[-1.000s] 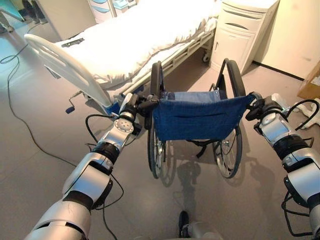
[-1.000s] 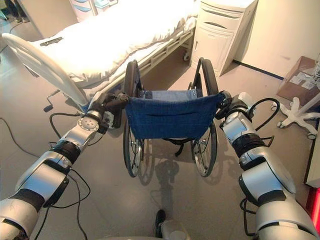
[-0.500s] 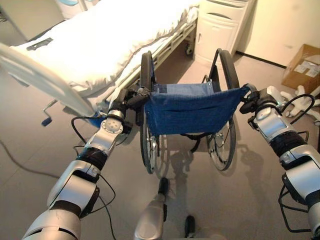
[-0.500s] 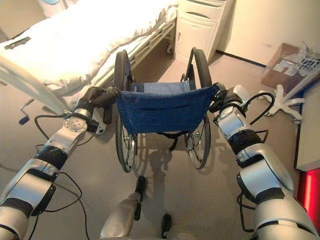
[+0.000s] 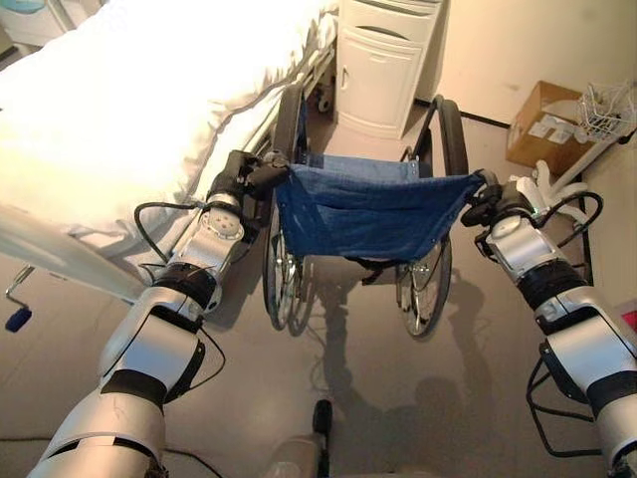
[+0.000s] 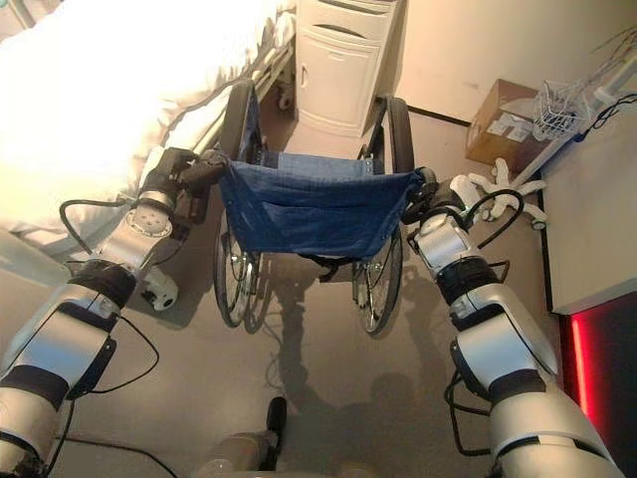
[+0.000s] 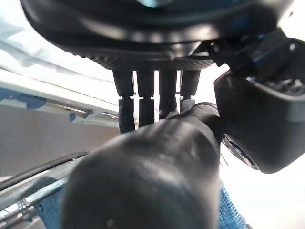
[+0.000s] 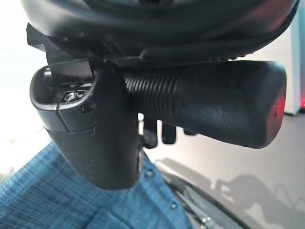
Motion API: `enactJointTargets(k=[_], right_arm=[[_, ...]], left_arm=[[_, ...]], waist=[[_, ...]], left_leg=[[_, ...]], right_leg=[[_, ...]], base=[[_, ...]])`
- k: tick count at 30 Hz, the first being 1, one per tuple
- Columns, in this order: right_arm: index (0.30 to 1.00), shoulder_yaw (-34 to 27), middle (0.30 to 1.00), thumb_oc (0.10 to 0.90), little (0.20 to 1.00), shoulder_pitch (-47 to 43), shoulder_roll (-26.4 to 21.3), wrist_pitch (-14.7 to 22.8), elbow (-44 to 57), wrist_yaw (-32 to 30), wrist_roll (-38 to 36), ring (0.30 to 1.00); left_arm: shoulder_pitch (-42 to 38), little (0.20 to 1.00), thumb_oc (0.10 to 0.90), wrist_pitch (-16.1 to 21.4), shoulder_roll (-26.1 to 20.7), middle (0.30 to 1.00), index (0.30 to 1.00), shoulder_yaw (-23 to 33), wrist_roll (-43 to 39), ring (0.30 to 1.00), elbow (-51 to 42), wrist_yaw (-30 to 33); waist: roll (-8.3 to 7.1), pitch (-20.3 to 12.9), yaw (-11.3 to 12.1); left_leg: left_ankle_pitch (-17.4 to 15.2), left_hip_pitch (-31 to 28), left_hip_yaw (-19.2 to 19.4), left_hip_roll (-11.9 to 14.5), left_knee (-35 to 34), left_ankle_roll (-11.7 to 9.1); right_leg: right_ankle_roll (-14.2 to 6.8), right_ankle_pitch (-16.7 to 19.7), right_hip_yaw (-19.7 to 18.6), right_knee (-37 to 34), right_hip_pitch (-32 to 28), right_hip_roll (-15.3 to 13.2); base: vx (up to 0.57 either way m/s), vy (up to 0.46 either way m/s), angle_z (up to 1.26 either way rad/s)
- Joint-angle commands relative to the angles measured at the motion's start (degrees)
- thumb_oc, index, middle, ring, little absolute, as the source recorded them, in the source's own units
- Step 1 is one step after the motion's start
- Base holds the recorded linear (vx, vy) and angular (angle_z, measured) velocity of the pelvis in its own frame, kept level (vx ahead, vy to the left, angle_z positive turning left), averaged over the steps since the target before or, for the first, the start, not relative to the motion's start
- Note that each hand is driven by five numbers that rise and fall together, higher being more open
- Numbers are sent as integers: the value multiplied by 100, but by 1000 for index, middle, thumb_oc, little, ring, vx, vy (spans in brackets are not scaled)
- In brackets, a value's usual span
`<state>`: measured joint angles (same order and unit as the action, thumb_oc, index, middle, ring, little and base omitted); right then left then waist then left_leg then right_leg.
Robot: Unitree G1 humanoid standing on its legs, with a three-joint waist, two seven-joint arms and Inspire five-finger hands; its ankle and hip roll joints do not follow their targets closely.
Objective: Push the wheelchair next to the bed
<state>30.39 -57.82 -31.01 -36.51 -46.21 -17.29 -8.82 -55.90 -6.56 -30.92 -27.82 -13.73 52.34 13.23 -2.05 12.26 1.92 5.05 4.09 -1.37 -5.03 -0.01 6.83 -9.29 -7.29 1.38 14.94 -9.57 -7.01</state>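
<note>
I am gripping the wheelchair (image 5: 363, 214) by its push handles: left hand (image 5: 237, 179) and right hand (image 5: 490, 199) fingers (image 7: 143, 102) are curling closed around them. The wheelchair is standing just beside the bed (image 5: 129, 100), facing a white cabinet (image 5: 383, 60).

Wheelchair (image 5: 363, 224) has advanced along the floor (image 5: 398, 398) toward the white bedside cabinet (image 5: 383, 65) since 1.0 s ago. Its front now lies near the cabinet's base; earlier it was well short of it. Wheelchair's left wheel (image 5: 277, 269) now runs just beside the long edge of the bed (image 5: 129, 110); previously it stood off the bed's foot corner. Left hand (image 5: 239, 179) and right hand (image 5: 493, 199) have travelled forward with the push handles. Camera has moved with the robot: the curved white footboard (image 5: 55, 254), formerly ahead at the upper left, now sits at the left edge.
</note>
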Motion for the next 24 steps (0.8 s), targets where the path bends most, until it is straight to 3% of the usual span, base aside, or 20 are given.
enactJointTargets(k=[1,2,5,7,9,12,14,16,17,18,19,20,21,24], right_arm=[[300,288,300,400,300,652,1083,928,297,983,-684,300],[300,269,300,400,300,660,1061,923,346,996,-689,300],[300,239,300,400,300,547,947,776,730,907,-821,300],[300,187,300,400,300,654,860,744,974,828,-834,300],[300,119,300,400,300,798,711,782,1183,818,-885,300],[300,99,300,400,300,811,649,767,1312,782,-960,300],[300,114,300,400,300,773,675,915,1060,761,-1120,300],[300,127,300,400,300,937,660,1152,805,945,-909,300],[300,129,300,400,300,968,659,1193,774,963,-887,300],[300,121,300,400,300,1034,642,1192,805,945,-871,300],[300,137,300,400,300,1029,612,1139,852,928,-892,300],[300,150,300,400,300,999,603,1139,837,935,-908,300],[300,194,300,400,300,909,559,1174,800,1002,-930,300],[300,266,300,400,300,654,596,1020,842,1083,-908,300]], left_arm=[[597,300,400,26,108,300,300,107,140,300,-26,195],[636,300,400,-1,102,300,300,154,89,300,-128,232],[607,300,400,-20,106,300,300,259,-42,300,-388,390],[655,300,400,-1,138,300,300,274,-37,300,-524,406],[754,300,400,78,189,300,300,296,56,300,-610,388],[861,300,400,128,221,300,300,372,291,300,-684,345],[765,300,400,179,233,300,300,341,217,300,-462,223],[798,300,400,252,328,300,300,310,132,300,-297,289],[815,300,400,281,355,300,300,305,92,300,-277,321],[832,300,400,318,409,300,300,303,42,300,-271,340],[768,300,400,285,419,300,300,270,92,300,-310,304],[763,300,400,271,411,300,300,266,141,300,-328,288],[838,300,400,296,283,300,300,299,148,300,-382,252],[908,300,400,293,28,300,300,398,9,300,-429,147]], waist=[[113,10,161],[133,33,88],[69,324,-299],[11,396,-472],[33,435,-587],[-28,429,-526],[-134,278,-557],[11,77,-719],[-6,36,-763],[-39,29,-759],[-150,177,-581],[-218,214,-527],[-260,370,-342],[-175,591,-103]], left_leg=[[253,72,362,157,-168,-611],[209,-71,331,142,-192,-628],[-269,-654,183,-93,-221,-494],[-520,-937,7,-220,-205,-440],[-729,-1170,-157,-243,-125,-420],[-872,-1165,45,-267,103,-420],[-1096,-1145,106,-361,915,-514],[-392,-1523,318,144,1608,-998],[-121,-1524,391,227,1768,-1099],[337,-1274,512,359,2267,-1286],[592,-439,597,471,3042,-1436],[678,-153,607,452,3127,-1451],[792,552,583,590,3115,-1467],[922,867,458,746,2410,-1418]], right_leg=[[317,1330,-29,-432,796,287],[392,1259,68,-587,1004,391],[381,1898,405,-932,2248,527],[313,2171,473,-1344,2649,535],[307,2261,595,-1692,2737,589],[399,2145,915,-1442,2534,499],[530,2015,874,-1347,2240,420],[782,1793,1185,-1330,2021,488],[829,1787,1229,-1358,1968,461],[914,1731,1277,-1448,1696,430],[1001,1578,1204,-1686,1142,402],[1000,1547,1179,-1747,1018,349],[993,1460,1010,-1845,668,370],[952,1374,649,-1832,362,484]], base=[[412,94,-12],[315,49,-20],[317,-13,13],[453,-86,61],[452,-122,86],[307,-156,87],[438,-164,66],[288,-17,60],[159,-31,23],[210,-111,25],[215,-131,31],[251,-85,15],[196,38,-53],[255,162,-103]])
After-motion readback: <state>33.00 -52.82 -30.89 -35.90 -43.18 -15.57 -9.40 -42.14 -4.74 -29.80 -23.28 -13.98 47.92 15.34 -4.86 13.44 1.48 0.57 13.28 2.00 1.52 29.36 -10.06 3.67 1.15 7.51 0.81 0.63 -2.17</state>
